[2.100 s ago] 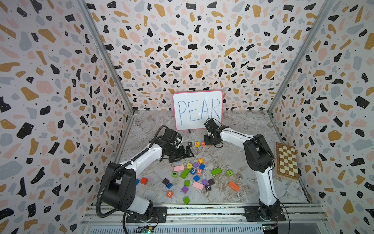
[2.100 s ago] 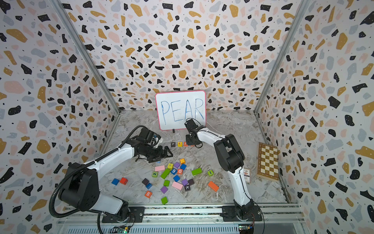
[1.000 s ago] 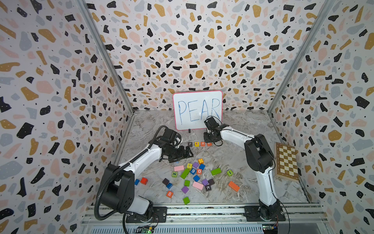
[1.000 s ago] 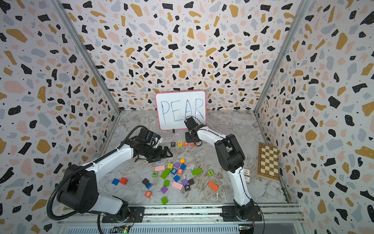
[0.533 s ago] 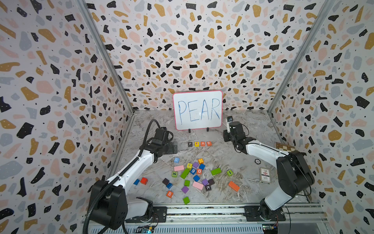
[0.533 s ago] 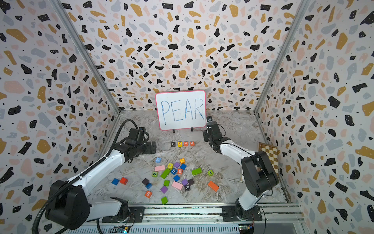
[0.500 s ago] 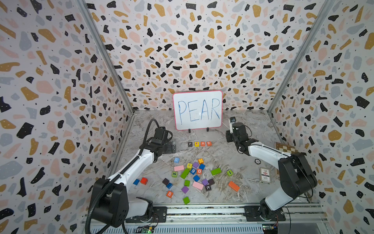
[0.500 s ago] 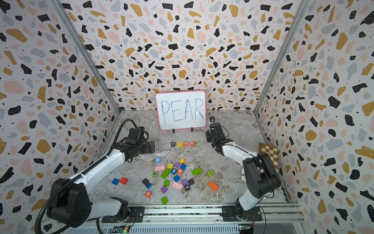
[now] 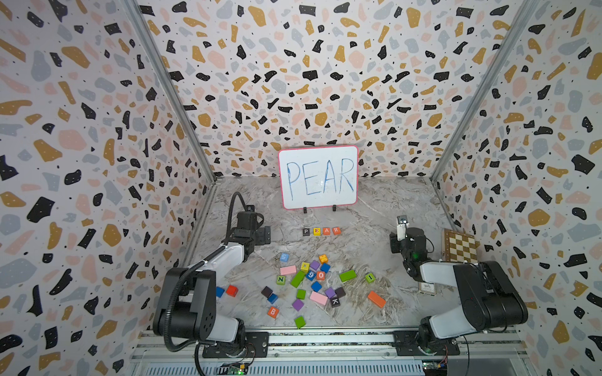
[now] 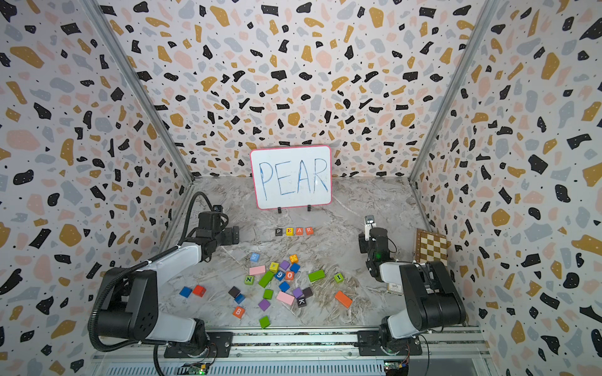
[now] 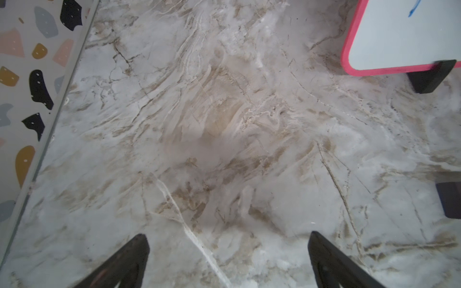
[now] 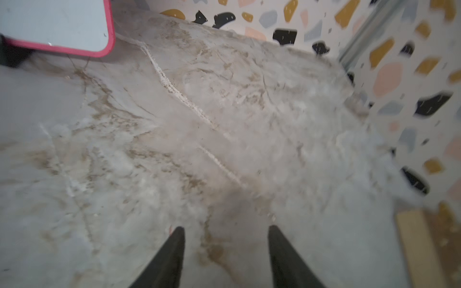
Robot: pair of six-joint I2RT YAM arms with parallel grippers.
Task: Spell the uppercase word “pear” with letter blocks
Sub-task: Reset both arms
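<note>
The four letter blocks stand in a row on the marble floor in front of the whiteboard in both top views: dark P (image 9: 306, 231), yellow E (image 9: 316, 231), orange A (image 9: 326, 231), orange R (image 9: 336, 230); the row reads PEAR (image 10: 293, 231). My left gripper (image 9: 266, 235) hangs left of the row, apart from it, open and empty (image 11: 227, 239). My right gripper (image 9: 394, 243) is well to the right of the row, open over bare floor with nothing between its fingers (image 12: 225, 229). The left wrist view shows the dark P at its right edge; the right wrist view shows no block.
A whiteboard (image 9: 318, 177) reading PEAR stands at the back. Several loose coloured blocks lie in the middle near the front, among them an orange B (image 9: 273, 312) and a dark K (image 9: 335, 302). A chessboard (image 9: 459, 245) lies at the right wall, and a small card (image 9: 426, 288) lies by the right arm.
The right gripper has left the right end of the row, opened and swung back to the right. The left arm has drawn back to the left. The four blocks stay in line.
</note>
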